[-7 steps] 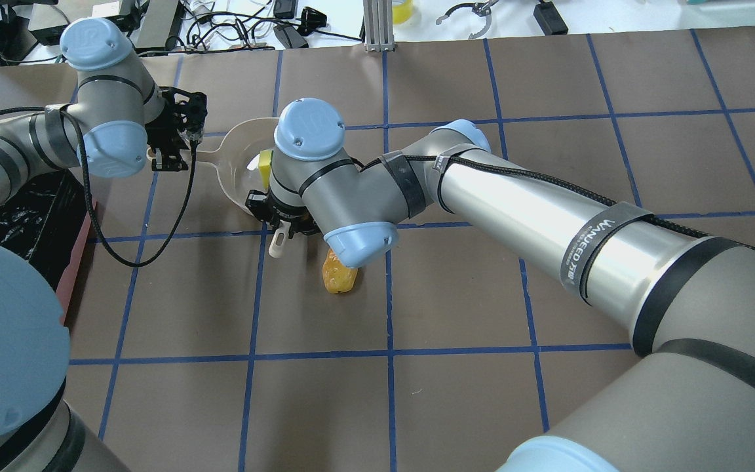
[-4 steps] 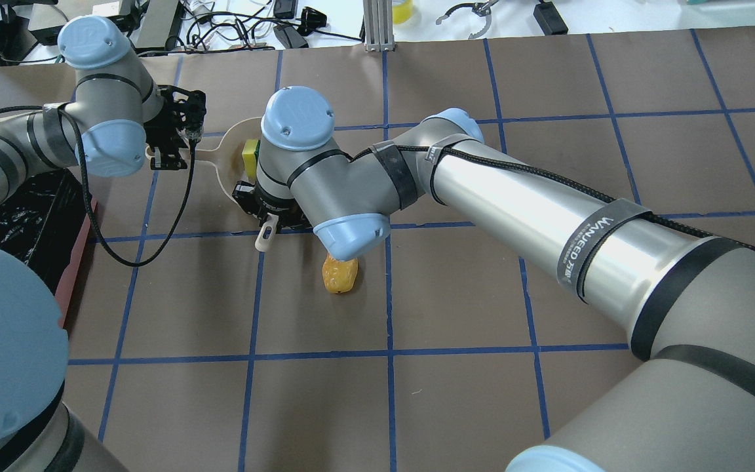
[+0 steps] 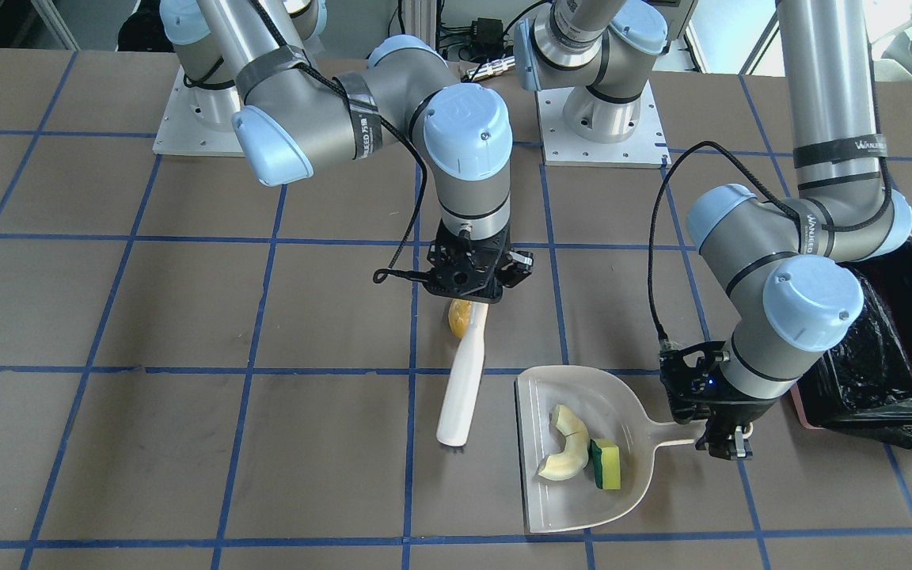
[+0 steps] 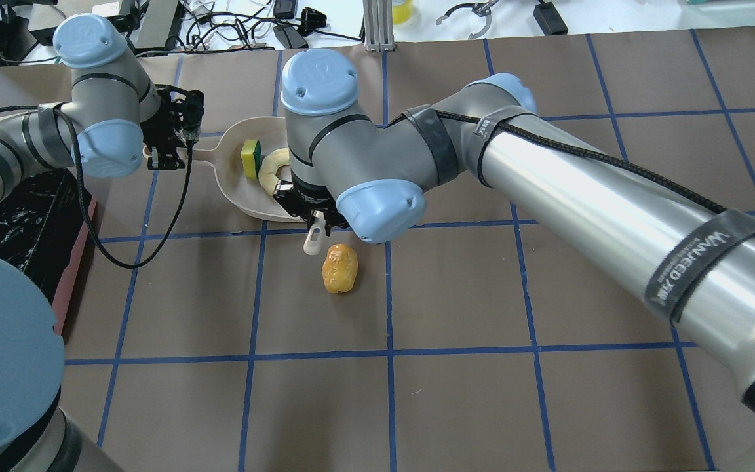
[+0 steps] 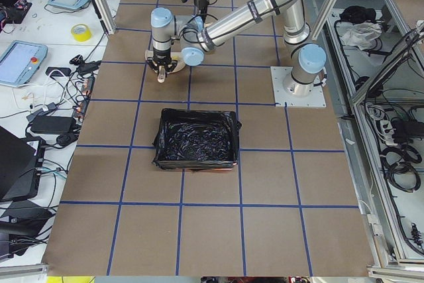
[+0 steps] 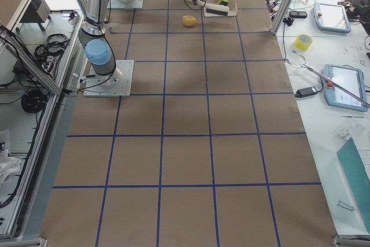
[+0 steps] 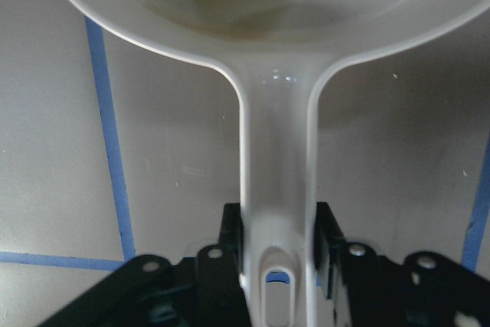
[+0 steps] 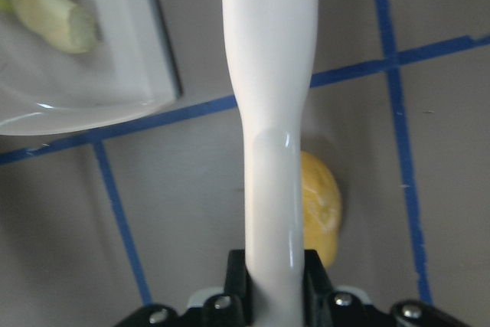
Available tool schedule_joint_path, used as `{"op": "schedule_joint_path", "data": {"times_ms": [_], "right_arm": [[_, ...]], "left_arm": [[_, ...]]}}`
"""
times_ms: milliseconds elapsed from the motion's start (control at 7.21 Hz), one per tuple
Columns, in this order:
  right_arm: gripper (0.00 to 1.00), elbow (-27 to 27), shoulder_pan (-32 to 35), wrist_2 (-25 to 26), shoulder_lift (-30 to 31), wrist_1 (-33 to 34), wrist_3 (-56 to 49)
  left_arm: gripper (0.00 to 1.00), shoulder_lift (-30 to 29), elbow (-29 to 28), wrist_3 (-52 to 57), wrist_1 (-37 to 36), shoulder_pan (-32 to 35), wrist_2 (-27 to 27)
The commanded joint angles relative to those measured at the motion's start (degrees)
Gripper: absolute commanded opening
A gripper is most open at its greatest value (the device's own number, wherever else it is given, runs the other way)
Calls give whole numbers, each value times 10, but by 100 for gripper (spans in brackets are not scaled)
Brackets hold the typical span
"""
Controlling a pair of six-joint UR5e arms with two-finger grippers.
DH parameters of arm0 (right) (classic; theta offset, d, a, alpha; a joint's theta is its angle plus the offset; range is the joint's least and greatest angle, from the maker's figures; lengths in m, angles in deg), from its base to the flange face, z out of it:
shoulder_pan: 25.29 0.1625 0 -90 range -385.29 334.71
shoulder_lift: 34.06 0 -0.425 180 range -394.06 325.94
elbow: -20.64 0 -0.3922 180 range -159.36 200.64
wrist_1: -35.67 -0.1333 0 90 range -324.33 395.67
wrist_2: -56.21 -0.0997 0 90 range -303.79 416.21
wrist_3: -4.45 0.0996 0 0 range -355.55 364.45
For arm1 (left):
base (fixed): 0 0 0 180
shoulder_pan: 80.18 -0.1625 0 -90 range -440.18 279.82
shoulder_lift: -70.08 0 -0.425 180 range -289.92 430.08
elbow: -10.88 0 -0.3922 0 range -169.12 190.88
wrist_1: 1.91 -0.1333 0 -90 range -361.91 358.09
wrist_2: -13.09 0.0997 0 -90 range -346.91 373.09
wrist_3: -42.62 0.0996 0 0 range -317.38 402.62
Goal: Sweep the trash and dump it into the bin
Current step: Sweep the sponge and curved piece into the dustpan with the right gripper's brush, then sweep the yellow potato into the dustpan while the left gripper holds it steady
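On right-arm strap (image 4: 702, 259): "WANUEED"; right claw (image 8: 273, 273) clamps brush (image 3: 462, 388).

We view the pale grey plastic dustpan (image 4: 240, 196) from behind the grey blue-capped robot (image 3: 464, 134), looking forward and down. We also view it from across the brown blue-gridded table (image 4: 456, 295), steeply down, facing the robot. Both table-end cameras sit far back from it. The left wrist camera looks closely along its handle; the right wrist camera catches its corner.
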Motion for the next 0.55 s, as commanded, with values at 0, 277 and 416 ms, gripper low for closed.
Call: {"op": "schedule_joint_path", "data": {"times_ms": [0,277,416], "right_arm": [[0,107,-3,56,73,-18,-35],[0,148,-2,54,111,-13,-33],[0,155,6,45,108,-14,-20]], "left_arm": [[0,64,72,31,4,-2,3],[0,149,187,37,-8,-3,0],[0,180,227,44,-31,-3,2]]}}
